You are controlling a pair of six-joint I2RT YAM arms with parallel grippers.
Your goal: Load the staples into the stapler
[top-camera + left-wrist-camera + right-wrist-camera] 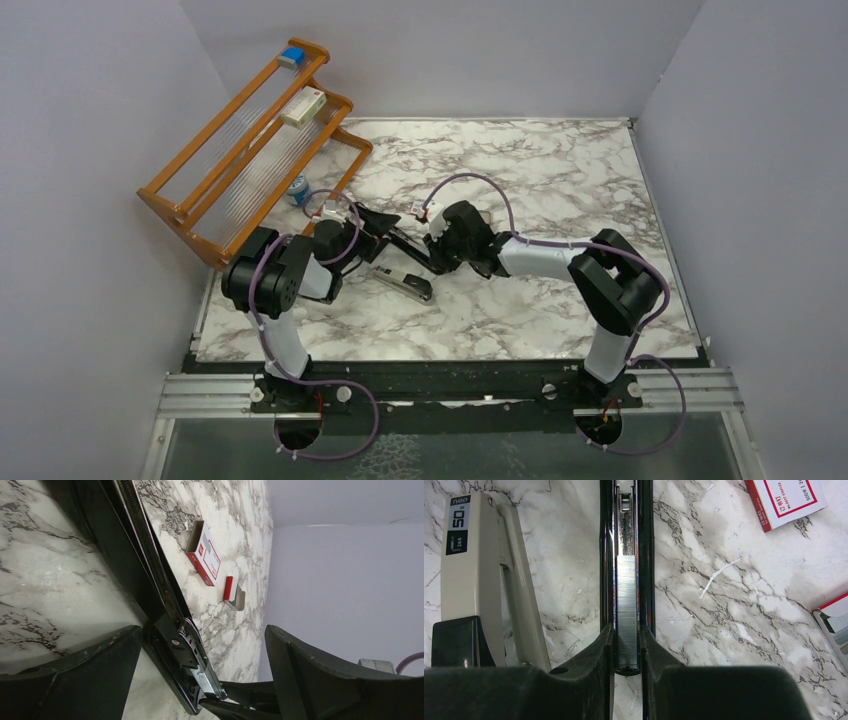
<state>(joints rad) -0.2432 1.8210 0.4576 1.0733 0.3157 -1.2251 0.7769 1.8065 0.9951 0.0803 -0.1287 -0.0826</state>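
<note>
Nearest to us, the right gripper [626, 630] is clenched on the near end of the staples [626, 595], which form one grey strip. The rest of the strip lies inside the open channel of the stapler [645, 555], between its two black walls, and a bare part of the shiny rail shows beyond the strip. The left gripper [204, 628] is released, with its fingers [75, 675] spread wide on both sides of the stapler. One finger stands just beside the black side, and we cannot tell if it touches. In the top view the stapler lies on the marble table [560, 300] between the two grippers. On the side of the stapler toward the arm bases lies a grey tool [471, 570], near it but apart. On the opposite side lie a red-and-white box [786, 500] and a smaller red packet [229, 587] with a tray, both apart from the stapler. Far beyond the stapler, at the left back edge of the table, stands a wooden rack [178, 228] with a blue block [291, 57] and a white pack [303, 105] on it.
</note>
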